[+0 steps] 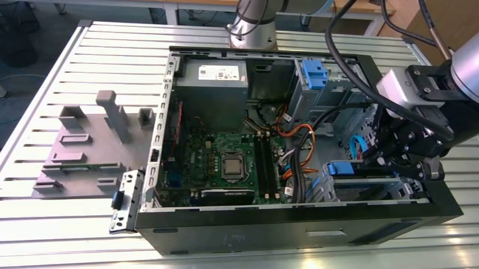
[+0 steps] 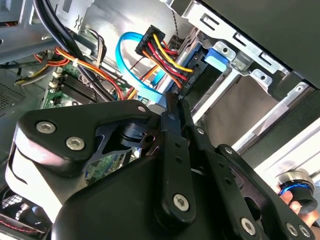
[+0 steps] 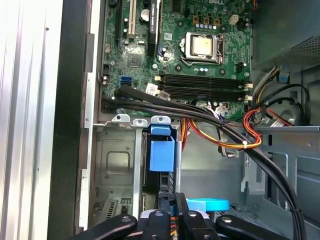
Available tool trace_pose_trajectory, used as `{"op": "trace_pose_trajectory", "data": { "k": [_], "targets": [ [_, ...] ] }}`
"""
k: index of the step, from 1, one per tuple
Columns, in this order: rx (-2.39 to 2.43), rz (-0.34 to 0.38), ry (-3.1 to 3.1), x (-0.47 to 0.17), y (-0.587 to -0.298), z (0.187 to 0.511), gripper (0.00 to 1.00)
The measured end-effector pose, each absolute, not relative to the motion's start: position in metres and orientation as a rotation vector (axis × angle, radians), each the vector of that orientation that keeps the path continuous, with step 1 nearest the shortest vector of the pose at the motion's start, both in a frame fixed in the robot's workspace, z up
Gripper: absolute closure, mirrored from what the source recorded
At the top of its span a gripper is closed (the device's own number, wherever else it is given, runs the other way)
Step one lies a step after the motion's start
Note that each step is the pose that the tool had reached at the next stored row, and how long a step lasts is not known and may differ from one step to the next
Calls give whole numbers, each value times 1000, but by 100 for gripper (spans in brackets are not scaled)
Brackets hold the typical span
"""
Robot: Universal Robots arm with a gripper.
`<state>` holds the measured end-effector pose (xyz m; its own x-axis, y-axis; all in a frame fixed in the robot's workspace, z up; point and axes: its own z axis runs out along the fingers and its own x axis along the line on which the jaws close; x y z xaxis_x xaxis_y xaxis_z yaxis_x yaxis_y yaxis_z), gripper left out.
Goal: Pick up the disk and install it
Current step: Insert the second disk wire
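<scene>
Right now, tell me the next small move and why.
Probably a short, straight withdrawal: the disk in its blue carrier appears already slotted in the drive bay, and the gripper sits close to it beside the power cables, which could snag sideways.

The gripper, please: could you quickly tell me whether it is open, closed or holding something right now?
Gripper: fingers nearly closed, apparently holding something, poised by the drive bay inside the computer case.

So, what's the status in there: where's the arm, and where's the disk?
Gripper low at the drive bay. Disk in the bay slot, blue carrier showing. Coloured cable bundle crowding close to gripper.
</scene>
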<state>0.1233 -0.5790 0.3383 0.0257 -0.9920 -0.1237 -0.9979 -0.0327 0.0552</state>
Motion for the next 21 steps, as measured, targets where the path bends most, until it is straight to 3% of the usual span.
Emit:
{"op": "trace_pose_trajectory", "data": {
  "k": [21],
  "targets": [
    [-2221,202,2150,126,-581,332,84]
  ]
}}
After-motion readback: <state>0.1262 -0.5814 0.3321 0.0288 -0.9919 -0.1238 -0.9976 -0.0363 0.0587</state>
